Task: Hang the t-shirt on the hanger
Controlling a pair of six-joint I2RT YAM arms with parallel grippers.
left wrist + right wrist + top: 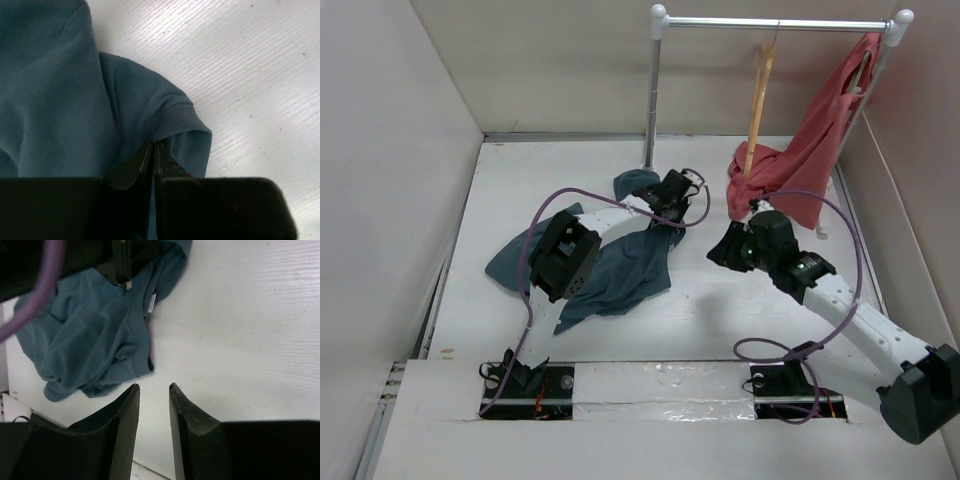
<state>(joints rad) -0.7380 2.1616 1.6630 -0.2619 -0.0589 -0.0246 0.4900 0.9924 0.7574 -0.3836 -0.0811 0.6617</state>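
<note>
The slate-blue t-shirt (620, 265) lies crumpled on the white table, left of centre. My left gripper (663, 215) is down on its far right part. In the left wrist view the gripper (154, 144) is shut on a fold of the t-shirt (60, 100), beside a stitched hem (186, 125). My right gripper (725, 248) hovers to the right of the shirt. In the right wrist view it (153, 386) is open and empty over bare table, with the t-shirt (90, 340) up and to the left. The tan wooden hanger (758, 100) hangs edge-on from the rail by its thin hook.
A white rail (770, 22) on posts stands at the back right. A coral-red garment (810, 150) hangs from its right end and drapes to the table behind my right gripper. Walls close in the table (700, 310) on the left, back and right.
</note>
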